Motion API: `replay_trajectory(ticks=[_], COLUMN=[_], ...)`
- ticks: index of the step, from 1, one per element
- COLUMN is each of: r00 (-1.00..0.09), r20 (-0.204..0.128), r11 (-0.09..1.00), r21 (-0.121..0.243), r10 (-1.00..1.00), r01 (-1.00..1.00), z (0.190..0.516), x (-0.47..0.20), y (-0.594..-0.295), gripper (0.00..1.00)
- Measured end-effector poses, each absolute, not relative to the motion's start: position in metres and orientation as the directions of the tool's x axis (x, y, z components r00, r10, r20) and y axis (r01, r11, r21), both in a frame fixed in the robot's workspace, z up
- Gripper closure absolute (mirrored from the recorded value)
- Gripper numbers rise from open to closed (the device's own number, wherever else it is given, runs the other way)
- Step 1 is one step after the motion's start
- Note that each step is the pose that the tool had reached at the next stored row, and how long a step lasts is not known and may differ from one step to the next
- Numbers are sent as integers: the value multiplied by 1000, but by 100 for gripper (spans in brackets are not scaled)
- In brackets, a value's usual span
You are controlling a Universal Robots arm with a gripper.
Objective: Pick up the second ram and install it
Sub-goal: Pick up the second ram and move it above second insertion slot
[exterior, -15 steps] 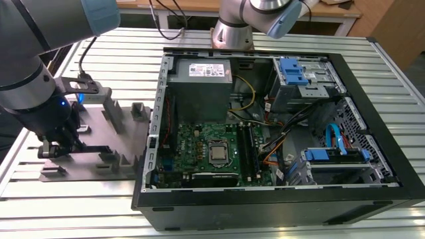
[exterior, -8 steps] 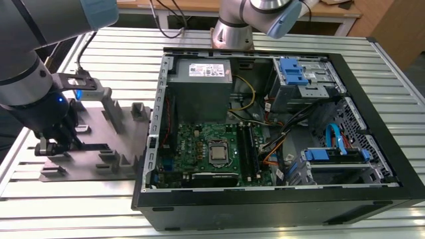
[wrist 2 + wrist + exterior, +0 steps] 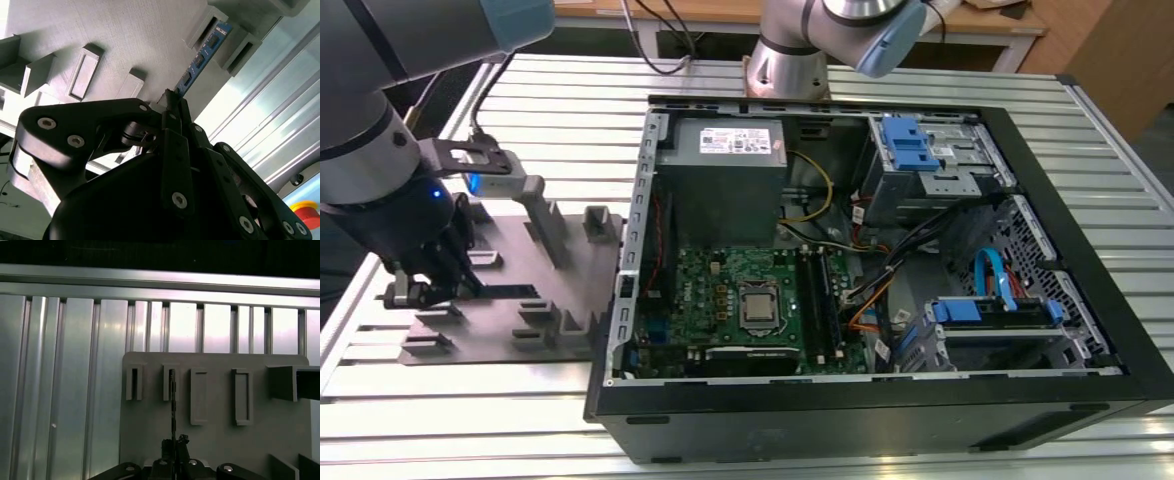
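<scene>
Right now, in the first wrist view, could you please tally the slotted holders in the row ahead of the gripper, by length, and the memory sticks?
Short slotted holders: 2
Long slotted holders: 2
Second ram, far end above a short holder, gripper shut on it: 1
Total: 5
</scene>
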State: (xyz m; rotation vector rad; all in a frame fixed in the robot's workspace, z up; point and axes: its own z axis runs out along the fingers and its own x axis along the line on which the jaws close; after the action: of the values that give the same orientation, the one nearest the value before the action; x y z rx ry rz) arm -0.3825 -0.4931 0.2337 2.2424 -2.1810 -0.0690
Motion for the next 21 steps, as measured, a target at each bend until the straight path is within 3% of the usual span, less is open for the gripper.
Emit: replay_trajectory(ticks=[21], r00=[27], r20=[-23], r11=[-28], r21=[40], r10=[-999], r01=[-999], z=[261], x=[-382], y=[-493], gripper=[86])
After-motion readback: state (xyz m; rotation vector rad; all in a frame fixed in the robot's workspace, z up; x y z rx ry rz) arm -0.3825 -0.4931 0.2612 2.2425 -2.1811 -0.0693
